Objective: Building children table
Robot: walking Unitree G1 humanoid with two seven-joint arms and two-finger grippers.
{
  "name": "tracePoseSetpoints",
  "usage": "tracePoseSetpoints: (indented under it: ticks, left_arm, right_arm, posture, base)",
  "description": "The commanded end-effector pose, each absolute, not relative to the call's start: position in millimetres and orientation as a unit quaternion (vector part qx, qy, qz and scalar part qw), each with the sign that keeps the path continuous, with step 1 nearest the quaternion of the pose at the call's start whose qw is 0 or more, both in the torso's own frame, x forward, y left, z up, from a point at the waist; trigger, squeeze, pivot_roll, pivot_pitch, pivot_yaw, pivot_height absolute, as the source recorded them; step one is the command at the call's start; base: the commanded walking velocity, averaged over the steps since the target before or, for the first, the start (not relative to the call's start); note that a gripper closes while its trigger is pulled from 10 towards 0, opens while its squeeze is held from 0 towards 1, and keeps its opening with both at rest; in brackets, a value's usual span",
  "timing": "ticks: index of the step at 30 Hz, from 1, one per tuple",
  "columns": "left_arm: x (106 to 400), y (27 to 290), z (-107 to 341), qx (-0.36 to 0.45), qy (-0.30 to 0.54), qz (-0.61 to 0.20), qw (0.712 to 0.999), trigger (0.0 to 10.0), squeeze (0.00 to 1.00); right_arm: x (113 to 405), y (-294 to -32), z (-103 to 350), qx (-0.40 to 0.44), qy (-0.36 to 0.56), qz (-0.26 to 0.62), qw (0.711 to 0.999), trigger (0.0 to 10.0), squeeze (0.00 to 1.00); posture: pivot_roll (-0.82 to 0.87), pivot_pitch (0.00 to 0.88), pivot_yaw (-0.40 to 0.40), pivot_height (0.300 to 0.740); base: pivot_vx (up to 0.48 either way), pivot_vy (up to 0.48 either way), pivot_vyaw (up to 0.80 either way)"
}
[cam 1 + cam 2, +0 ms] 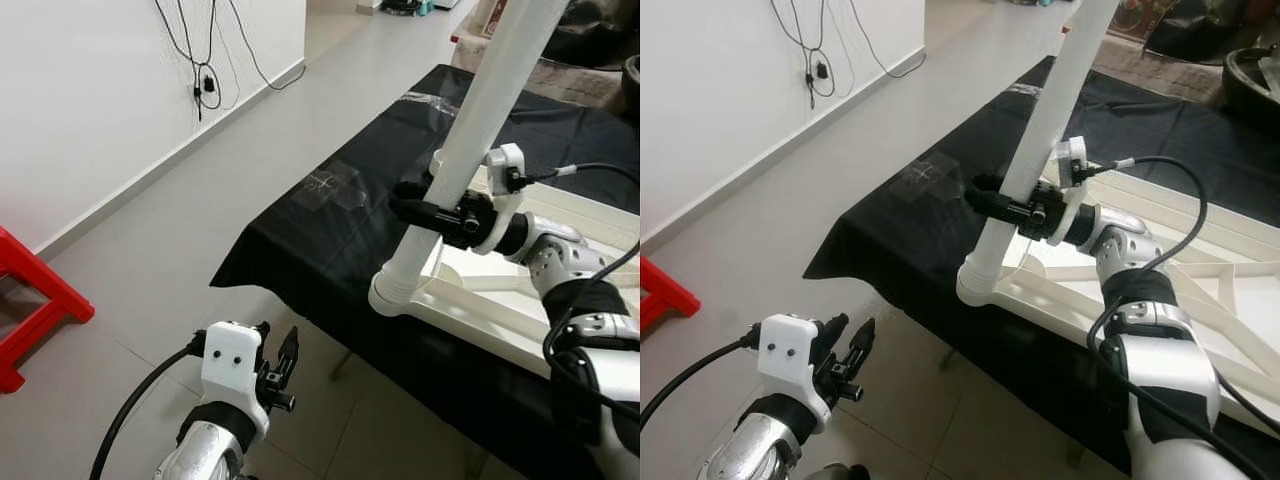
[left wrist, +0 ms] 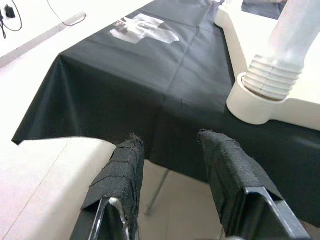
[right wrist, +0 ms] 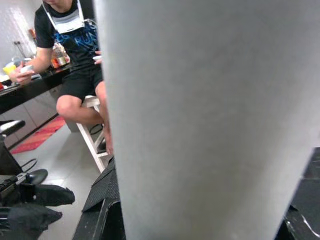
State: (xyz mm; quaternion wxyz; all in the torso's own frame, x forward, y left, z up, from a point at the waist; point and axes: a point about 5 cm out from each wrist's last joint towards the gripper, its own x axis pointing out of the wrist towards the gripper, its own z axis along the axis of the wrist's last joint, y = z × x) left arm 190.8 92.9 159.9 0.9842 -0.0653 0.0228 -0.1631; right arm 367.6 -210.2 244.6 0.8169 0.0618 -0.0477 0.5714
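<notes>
A white upturned children's table top (image 1: pixel 520 290) lies on a table draped in black cloth (image 1: pixel 330 230). A long white table leg (image 1: pixel 480 120) stands tilted in the round corner socket (image 1: pixel 395 297) at the top's near left corner, its ribbed end (image 2: pixel 272 80) seated in the collar. My right gripper (image 1: pixel 425 212) is shut on the leg a short way above the socket. My left gripper (image 1: pixel 285 370) is held a little above table height in front of the cloth's edge, open (image 2: pixel 167 165) with nothing between its fingers.
A red stool (image 1: pixel 35 300) stands on the floor at the left by the white wall, where black cables (image 1: pixel 205 85) hang. Tape patches (image 1: pixel 335 185) mark the cloth. A person (image 3: pixel 75 55) sits on a white stool by a black counter.
</notes>
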Motion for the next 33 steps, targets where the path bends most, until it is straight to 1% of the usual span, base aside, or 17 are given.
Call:
tracePoseSetpoints:
  ticks: [1, 11, 12, 13, 15, 17, 21, 23, 24, 25, 27, 28, 29, 30, 31, 32, 33]
  left_arm:
    - [188.1, 91.6, 157.6, -0.059, 0.032, -0.170, 0.983, 10.0, 0.00]
    - [188.2, 91.5, 157.5, -0.058, 0.032, -0.170, 0.983, 10.0, 0.00]
    - [188.5, 91.4, 157.0, -0.058, 0.032, -0.169, 0.983, 10.0, 0.00]
    - [188.5, 91.4, 157.0, -0.058, 0.032, -0.169, 0.983, 10.0, 0.00]
    - [189.0, 91.2, 156.5, -0.058, 0.033, -0.170, 0.983, 10.0, 0.00]
    - [189.0, 91.2, 156.5, -0.058, 0.033, -0.170, 0.983, 10.0, 0.00]
    - [190.0, 90.9, 155.9, -0.057, 0.032, -0.171, 0.983, 10.0, 0.00]
    - [190.0, 90.9, 155.9, -0.057, 0.032, -0.171, 0.983, 10.0, 0.00]
    - [190.3, 90.9, 155.7, -0.057, 0.032, -0.170, 0.983, 10.0, 0.00]
    - [190.3, 90.9, 155.7, -0.057, 0.032, -0.170, 0.983, 10.0, 0.00]
    - [191.2, 90.8, 155.3, -0.057, 0.031, -0.170, 0.983, 10.0, 0.00]
    - [191.2, 90.8, 155.3, -0.057, 0.031, -0.170, 0.983, 10.0, 0.00]
    - [191.6, 90.9, 155.1, -0.057, 0.030, -0.169, 0.983, 10.0, 0.00]
    - [191.6, 90.9, 155.1, -0.057, 0.030, -0.169, 0.983, 10.0, 0.00]
    - [192.1, 91.0, 154.9, -0.056, 0.030, -0.169, 0.984, 10.0, 0.00]
    - [192.1, 91.0, 154.9, -0.056, 0.030, -0.169, 0.984, 10.0, 0.00]
    - [192.7, 90.9, 154.9, -0.056, 0.029, -0.169, 0.984, 10.0, 0.00]
  right_arm:
    - [367.0, -209.6, 232.0, 0.050, -0.027, 0.564, 0.824, 10.0, 0.00]
    - [367.4, -205.1, 223.9, 0.003, -0.005, 0.561, 0.828, 10.0, 0.00]
    - [369.1, -200.4, 219.3, -0.044, 0.001, 0.545, 0.837, 10.0, 0.00]
    - [369.1, -200.4, 219.3, -0.044, 0.001, 0.545, 0.837, 10.0, 0.00]
    - [370.1, -195.7, 215.9, -0.077, 0.001, 0.532, 0.843, 10.0, 0.00]
    - [370.1, -195.7, 215.9, -0.077, 0.001, 0.532, 0.843, 10.0, 0.00]
    - [371.6, -187.4, 212.2, -0.111, -0.006, 0.510, 0.853, 10.0, 0.00]
    - [371.6, -187.4, 212.2, -0.111, -0.006, 0.510, 0.853, 10.0, 0.00]
    - [372.8, -185.4, 212.3, -0.113, -0.010, 0.498, 0.860, 10.0, 0.00]
    - [372.8, -185.4, 212.3, -0.113, -0.010, 0.498, 0.860, 10.0, 0.00]
    - [380.1, -181.0, 212.0, -0.097, -0.012, 0.438, 0.893, 10.0, 0.00]
    - [380.1, -181.0, 212.0, -0.097, -0.012, 0.438, 0.893, 10.0, 0.00]
    - [384.2, -179.6, 211.8, -0.087, -0.013, 0.402, 0.911, 10.0, 0.00]
    - [384.2, -179.6, 211.8, -0.087, -0.013, 0.402, 0.911, 10.0, 0.00]
    - [390.3, -179.7, 211.5, -0.067, -0.012, 0.341, 0.937, 10.0, 0.00]
    - [390.3, -179.7, 211.5, -0.067, -0.012, 0.341, 0.937, 10.0, 0.00]
    - [395.9, -181.7, 208.2, -0.043, 0.004, 0.276, 0.960, 10.0, 0.00]
  posture:
    - [0.13, 0.195, -0.058, 0.740]
    - [0.12, 0.196, -0.060, 0.740]
    - [0.12, 0.194, -0.060, 0.740]
    - [0.12, 0.194, -0.060, 0.740]
    - [0.12, 0.191, -0.058, 0.740]
    - [0.12, 0.191, -0.058, 0.740]
    - [0.11, 0.189, -0.060, 0.740]
    - [0.11, 0.189, -0.060, 0.740]
    - [0.11, 0.189, -0.060, 0.740]
    - [0.11, 0.189, -0.060, 0.740]
    - [0.11, 0.187, -0.060, 0.740]
    - [0.11, 0.187, -0.060, 0.740]
    - [0.11, 0.185, -0.062, 0.740]
    - [0.11, 0.185, -0.062, 0.740]
    - [0.10, 0.185, -0.059, 0.740]
    - [0.10, 0.185, -0.059, 0.740]
    - [0.10, 0.183, -0.059, 0.740]
  base:
    - [0.000, 0.000, 0.00]
    - [0.000, 0.000, 0.00]
    - [0.000, 0.000, 0.00]
    - [0.000, 0.000, 0.00]
    - [0.000, 0.000, 0.00]
    - [0.000, 0.000, 0.00]
    - [0.000, 0.000, 0.00]
    - [0.000, 0.000, 0.00]
    - [0.000, 0.000, 0.00]
    - [0.000, 0.000, 0.00]
    - [0.000, 0.000, 0.00]
    - [0.000, 0.000, 0.00]
    - [0.000, 0.000, 0.00]
    - [0.000, 0.000, 0.00]
    - [0.000, 0.000, 0.00]
    - [0.000, 0.000, 0.00]
    - [0.000, 0.000, 0.00]
